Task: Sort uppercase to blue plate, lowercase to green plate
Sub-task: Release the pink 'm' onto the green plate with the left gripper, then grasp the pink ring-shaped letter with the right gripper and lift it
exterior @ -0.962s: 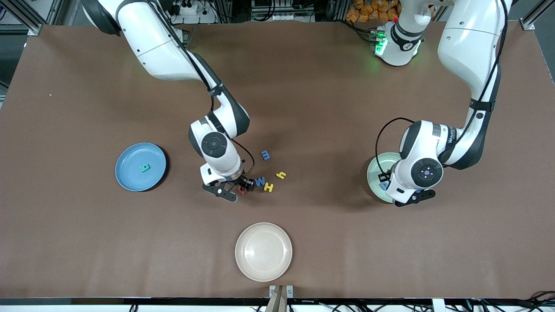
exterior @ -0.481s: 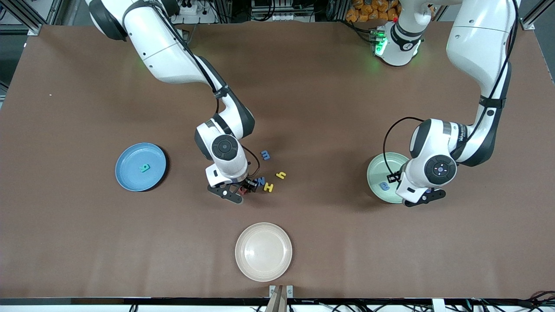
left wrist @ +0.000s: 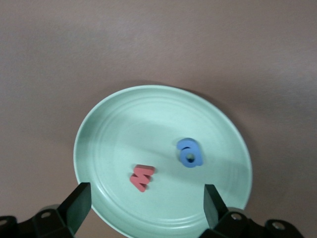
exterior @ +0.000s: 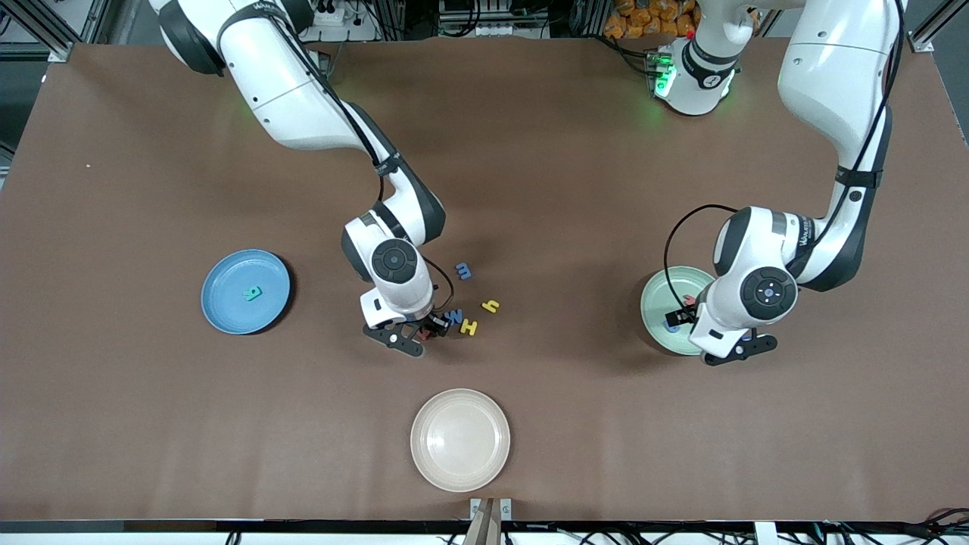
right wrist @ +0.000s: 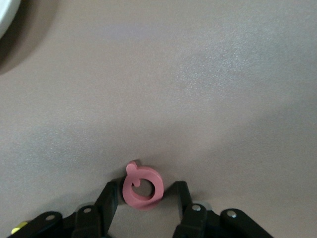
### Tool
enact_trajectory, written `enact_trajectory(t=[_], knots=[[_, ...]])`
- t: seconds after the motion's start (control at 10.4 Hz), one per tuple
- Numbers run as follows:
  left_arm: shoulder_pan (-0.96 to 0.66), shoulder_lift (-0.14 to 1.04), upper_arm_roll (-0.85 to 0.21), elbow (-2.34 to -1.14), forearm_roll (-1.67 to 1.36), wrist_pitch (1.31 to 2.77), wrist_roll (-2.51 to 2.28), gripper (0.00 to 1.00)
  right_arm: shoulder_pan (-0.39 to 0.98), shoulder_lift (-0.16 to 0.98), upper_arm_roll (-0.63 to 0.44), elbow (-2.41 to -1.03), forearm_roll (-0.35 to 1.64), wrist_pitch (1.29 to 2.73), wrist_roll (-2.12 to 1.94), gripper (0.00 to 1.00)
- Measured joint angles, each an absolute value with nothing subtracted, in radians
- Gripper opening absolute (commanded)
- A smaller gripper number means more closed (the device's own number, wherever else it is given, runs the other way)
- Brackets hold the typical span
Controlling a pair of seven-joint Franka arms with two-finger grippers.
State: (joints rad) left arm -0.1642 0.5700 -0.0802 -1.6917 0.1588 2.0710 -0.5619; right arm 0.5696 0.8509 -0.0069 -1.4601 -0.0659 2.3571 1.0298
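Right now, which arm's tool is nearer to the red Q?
The right. The right tool has its fingers on either side of the red Q on the table. The left tool hangs open over the green plate.

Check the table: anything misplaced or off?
Nothing stands out. The teal R lies in the blue plate; the blue a and red lowercase letter lie in the green plate under the open left tool. The right tool brackets the red Q.
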Motion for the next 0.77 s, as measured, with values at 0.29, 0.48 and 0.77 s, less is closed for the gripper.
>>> enact_trajectory(t=[0.29,0.48,0.77], knots=[[-0.173,0.584,-0.085,-1.682,0.159,2.100,-0.562,1.00,0.570,0.851,-0.007,-1.458,-0.067,2.357,1.030,0.42],[-0.185,0.586,-0.086,-1.681,0.159,2.118,-0.573,1.00,0.570,0.851,-0.007,-1.457,-0.076,2.357,1.031,0.35],[-0.217,0.598,-0.087,-1.676,0.158,2.155,-0.624,1.00,0.570,0.851,-0.007,-1.455,-0.085,2.357,1.032,0.26]])
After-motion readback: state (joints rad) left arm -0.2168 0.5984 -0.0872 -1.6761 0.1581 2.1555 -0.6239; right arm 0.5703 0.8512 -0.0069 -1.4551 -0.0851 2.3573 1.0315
